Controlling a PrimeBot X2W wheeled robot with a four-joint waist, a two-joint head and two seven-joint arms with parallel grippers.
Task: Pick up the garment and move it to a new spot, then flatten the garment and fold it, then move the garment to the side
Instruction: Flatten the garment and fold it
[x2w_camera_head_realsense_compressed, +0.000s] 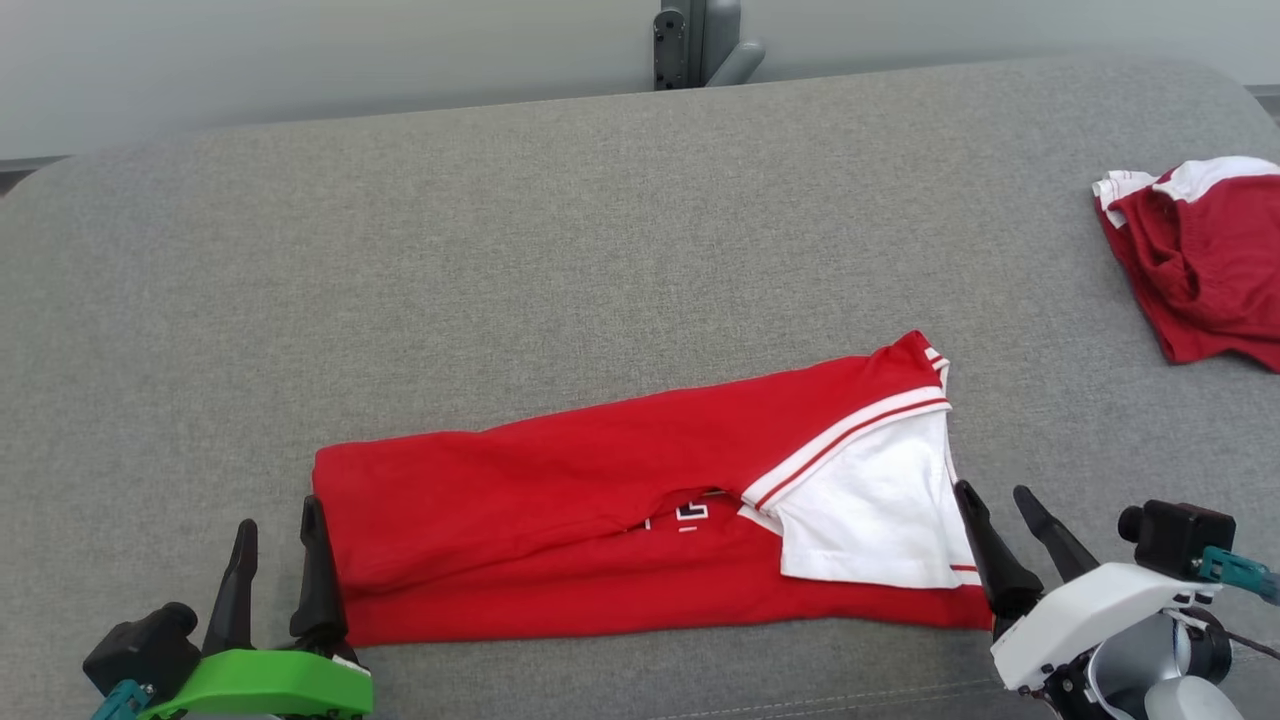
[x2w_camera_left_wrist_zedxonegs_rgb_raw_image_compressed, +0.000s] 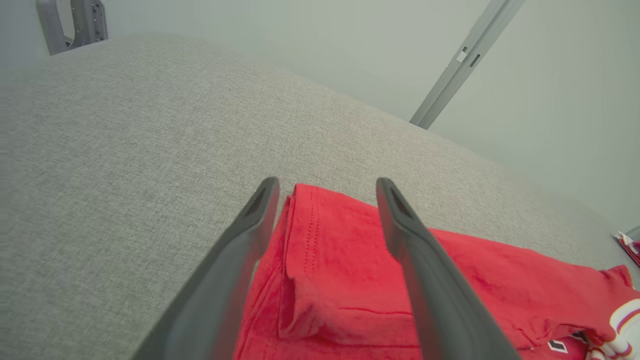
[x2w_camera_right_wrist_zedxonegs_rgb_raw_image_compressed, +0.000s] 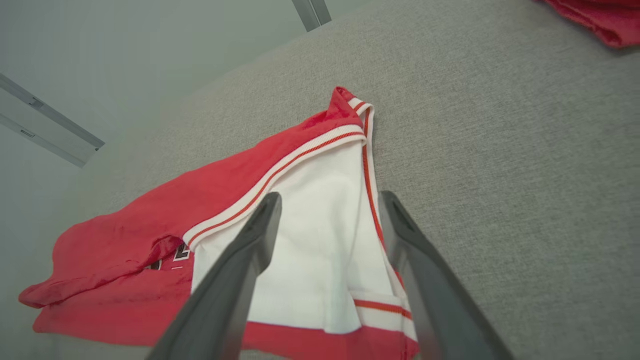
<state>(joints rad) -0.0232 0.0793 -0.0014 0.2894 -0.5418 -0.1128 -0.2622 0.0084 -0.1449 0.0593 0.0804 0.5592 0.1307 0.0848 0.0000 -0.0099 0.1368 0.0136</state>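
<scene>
One red garment (x2w_camera_head_realsense_compressed: 560, 480) lies folded into a long band across the near part of the grey fabric-covered desk (x2w_camera_head_realsense_compressed: 500, 250), running from the robot's left to its right. Its right end carries a white panel (x2w_camera_head_realsense_compressed: 880, 510) edged with red and white stripes, and small black-and-white printed marks (x2w_camera_head_realsense_compressed: 690, 515) show in the gap where the upper layer falls short of the lower one. The left hand (x2w_camera_head_realsense_compressed: 280, 513) stands at the band's left end with its fingers spread wide; in the head view its inner finger (x2w_camera_head_realsense_compressed: 318, 560) sits right against the cloth's edge. In the left wrist view the stitched corner of the garment (x2w_camera_left_wrist_zedxonegs_rgb_raw_image_compressed: 340, 260) lies flat between and beneath the fingers of the left hand (x2w_camera_left_wrist_zedxonegs_rgb_raw_image_compressed: 326, 182), and nothing is gripped; whether a finger touches the cloth I cannot tell. The right hand (x2w_camera_head_realsense_compressed: 991, 490) is at the opposite end, also spread wide and holding nothing, its fingers straddling the striped edge of the white panel in the right wrist view (x2w_camera_right_wrist_zedxonegs_rgb_raw_image_compressed: 330, 195), with the red band (x2w_camera_right_wrist_zedxonegs_rgb_raw_image_compressed: 125, 235) stretching away beyond. Well apart, at the desk's far right edge, a second red-and-white garment (x2w_camera_head_realsense_compressed: 1200, 260) lies crumpled. Beyond the desk's far edge a grey metal post (x2w_camera_head_realsense_compressed: 700, 40) stands against a pale wall.
</scene>
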